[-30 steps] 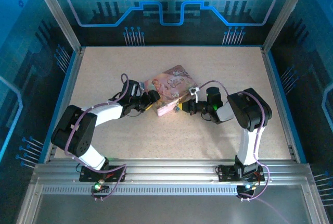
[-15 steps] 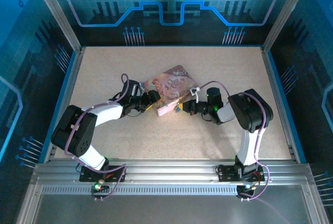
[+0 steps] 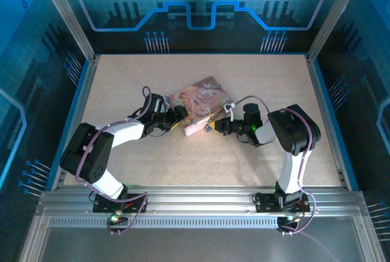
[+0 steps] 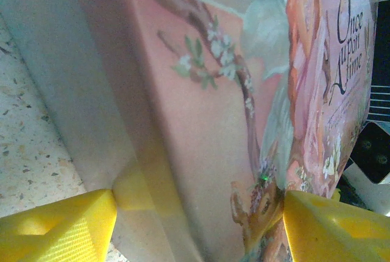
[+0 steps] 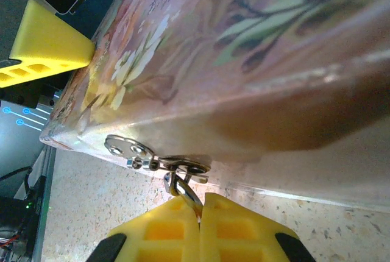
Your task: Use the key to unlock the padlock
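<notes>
Blue-lit panels wall in a speckled beige table (image 3: 122,79), and both arms reach in from its near edge to meet at the middle.

On the left, the left arm (image 3: 116,134) stretches low across the table towards the centre. The left gripper (image 3: 178,117) sits at the left end of a pink box (image 3: 201,100). In the left wrist view its yellow fingers (image 4: 61,228) stand wide apart with the box between them. One presses the plain side wall by the table and the other presses the illustrated lid, so the box is clamped.

The box lies on the table turned at a slant. The lid shows blossoms, a figure and the words "Once upon a time".

At its near right corner, a small silvery hasp (image 5: 128,147) with two rivets is fixed low on the side wall, and a metal loop hangs just beside it.

A curved bar of metal, by its look the padlock's shackle, runs from the hasp down into the right gripper (image 5: 200,213). The two yellow fingers are pressed flat together, pinching its lower end just above the table.

On the right, the right arm (image 3: 292,131) bends back from the box to its base.
</notes>
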{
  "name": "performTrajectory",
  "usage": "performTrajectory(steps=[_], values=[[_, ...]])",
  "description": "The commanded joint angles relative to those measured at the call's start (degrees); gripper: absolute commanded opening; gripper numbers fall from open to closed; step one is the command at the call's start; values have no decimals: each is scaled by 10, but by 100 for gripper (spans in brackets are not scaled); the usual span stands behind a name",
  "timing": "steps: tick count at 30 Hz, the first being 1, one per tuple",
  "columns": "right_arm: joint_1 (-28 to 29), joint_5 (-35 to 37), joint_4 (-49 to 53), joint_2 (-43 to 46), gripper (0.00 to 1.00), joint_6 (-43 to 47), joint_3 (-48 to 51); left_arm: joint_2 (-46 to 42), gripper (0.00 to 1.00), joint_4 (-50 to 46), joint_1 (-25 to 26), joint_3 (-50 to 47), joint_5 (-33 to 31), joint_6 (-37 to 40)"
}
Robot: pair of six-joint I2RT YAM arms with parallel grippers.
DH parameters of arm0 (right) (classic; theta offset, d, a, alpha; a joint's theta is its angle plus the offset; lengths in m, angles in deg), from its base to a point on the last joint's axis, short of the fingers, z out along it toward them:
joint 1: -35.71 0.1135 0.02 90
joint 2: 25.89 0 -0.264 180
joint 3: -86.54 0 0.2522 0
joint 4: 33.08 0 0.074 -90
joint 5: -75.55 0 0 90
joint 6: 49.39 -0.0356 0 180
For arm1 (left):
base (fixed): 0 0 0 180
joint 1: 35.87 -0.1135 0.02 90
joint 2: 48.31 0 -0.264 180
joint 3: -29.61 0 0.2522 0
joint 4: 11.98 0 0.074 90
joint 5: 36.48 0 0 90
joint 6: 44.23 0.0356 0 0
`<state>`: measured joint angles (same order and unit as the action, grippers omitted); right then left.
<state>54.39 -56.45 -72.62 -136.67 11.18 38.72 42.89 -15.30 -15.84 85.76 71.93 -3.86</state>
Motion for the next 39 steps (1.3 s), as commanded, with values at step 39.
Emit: performTrajectory(steps=[39], values=[[-30, 48, -1, 66, 0, -129, 12, 12, 72, -16, 4, -16, -14, 6]])
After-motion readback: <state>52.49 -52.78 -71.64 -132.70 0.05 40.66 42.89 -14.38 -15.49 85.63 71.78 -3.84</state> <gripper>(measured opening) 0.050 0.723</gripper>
